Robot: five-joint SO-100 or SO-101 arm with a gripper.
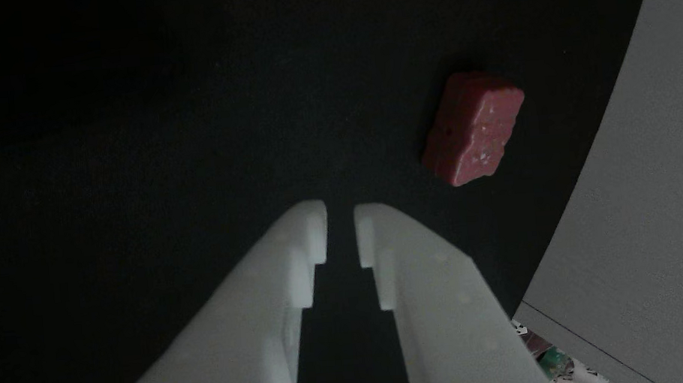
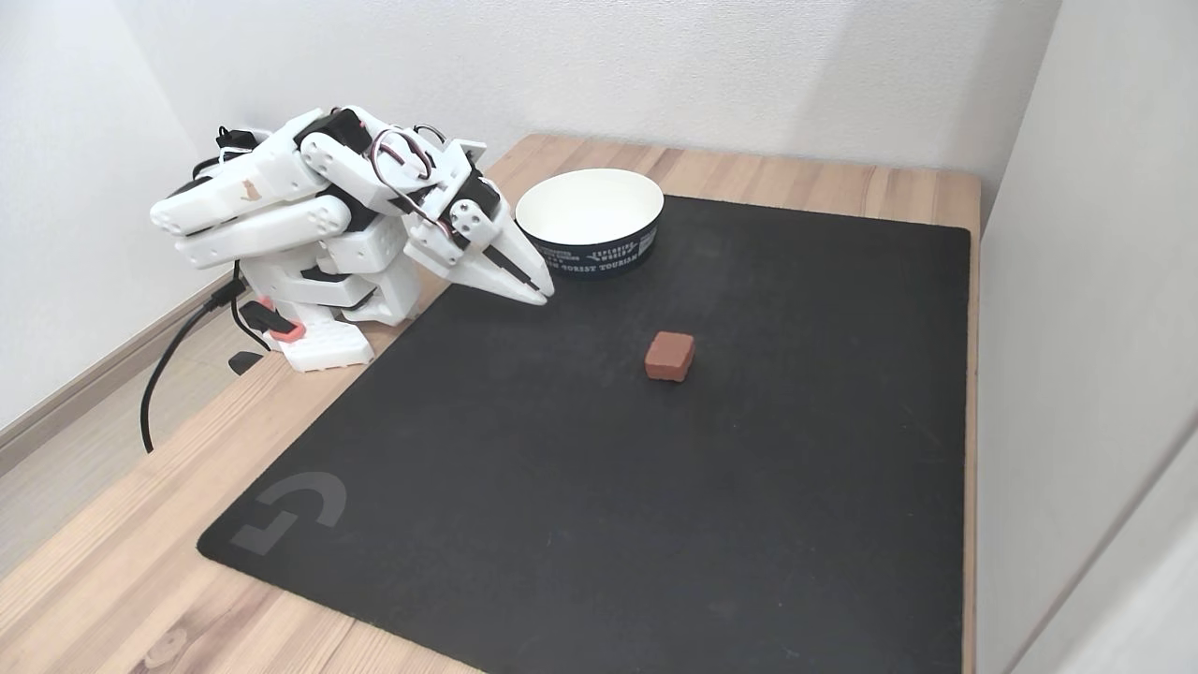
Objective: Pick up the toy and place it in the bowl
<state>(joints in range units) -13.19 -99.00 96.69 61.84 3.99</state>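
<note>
Frankly, with the gripper (image 2: 541, 288) barely parted and the toy (image 2: 670, 357) lying off to one side, a straight reach would likely shove it across the mat (image 2: 562, 487).

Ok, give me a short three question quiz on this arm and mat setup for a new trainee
1. True or false: the toy lies inside the bowl.
2. The gripper is: A) holding the toy, B) holding nothing, nearly closed, C) inside the bowl.
3. What surface does the toy rest on?

Key: 1 false. 2 B; in the other view its fingers stand a narrow gap apart. 3 the black mat.
</note>
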